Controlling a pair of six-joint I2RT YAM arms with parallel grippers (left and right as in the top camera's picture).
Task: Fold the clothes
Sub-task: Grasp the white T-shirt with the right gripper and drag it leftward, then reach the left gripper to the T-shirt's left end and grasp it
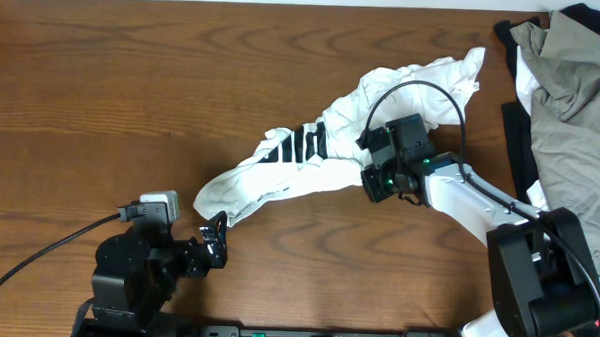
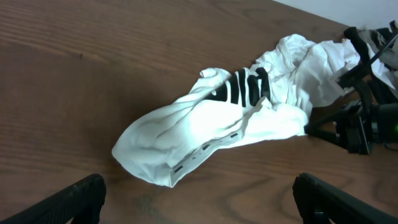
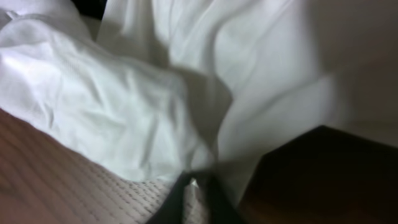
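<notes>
**A:** What is nearest to the robot?

**B:** The left gripper point(image 1: 212, 244), at the near left of the table point(image 1: 103, 82). Its fingers stand wide apart and there is nothing between them. It points toward the near end of the cloth, close to it but not touching.

**A:** And where is the white T-shirt point(image 1: 280, 173)?

**B:** It lies crumpled in one long bundle in the middle of the table. It runs slantwise from the near left to the far right. The black print point(image 1: 301, 144) shows on top, about in the middle of the bundle, folded into stripes.

**A:** What does the right gripper point(image 1: 365, 169) do?

**B:** It is at the right side of the bundle, just to the right of the print. In the right wrist view the two fingertips are pressed together at the edge of the white fabric. It seems that they pinch a thin fold of it, but this view is blurred, so I cannot be fully sure.

**A:** Is there something farther?

**B:** Yes. At the far right corner lies an olive-grey garment point(image 1: 573, 88), and a black garment point(image 1: 513, 136) is partly under it. Both are close to the T-shirt.
</notes>
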